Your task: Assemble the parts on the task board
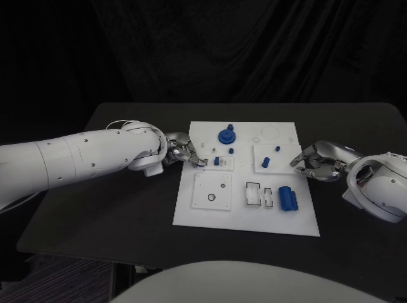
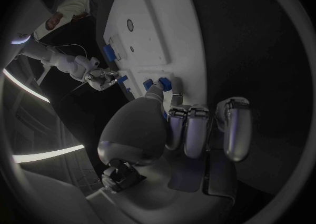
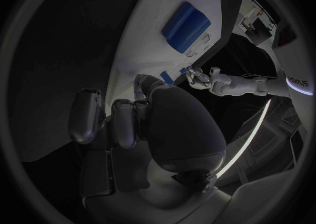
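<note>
Fingers [image 1: 196, 158] of the left hand [image 1: 181, 151] reach over the left edge of the task board [image 1: 244, 218], their tips close to a small blue part [image 1: 217, 161] that stands near the board's middle. Whether they pinch anything I cannot tell; in the left wrist view the fingers [image 2: 187, 132] are curled in side by side over the board's edge, with two small blue parts [image 2: 161, 83] just past them.

On the other side, the right hand [image 1: 318, 161] sits at the board's right edge with its fingers bent inward, and nothing visible in them; the right wrist view shows its fingers [image 3: 125, 124] folded beside the palm, just off the board's rim.

On the board itself, a round blue part with a peg [image 1: 227, 135] stands toward the far end, a small blue part [image 1: 267, 161] stands on a raised white square at the right, and a larger blue block [image 1: 287, 197] lies near the close right corner, beside two rectangular slots. All of it rests on the black bench [image 1: 112, 208].
</note>
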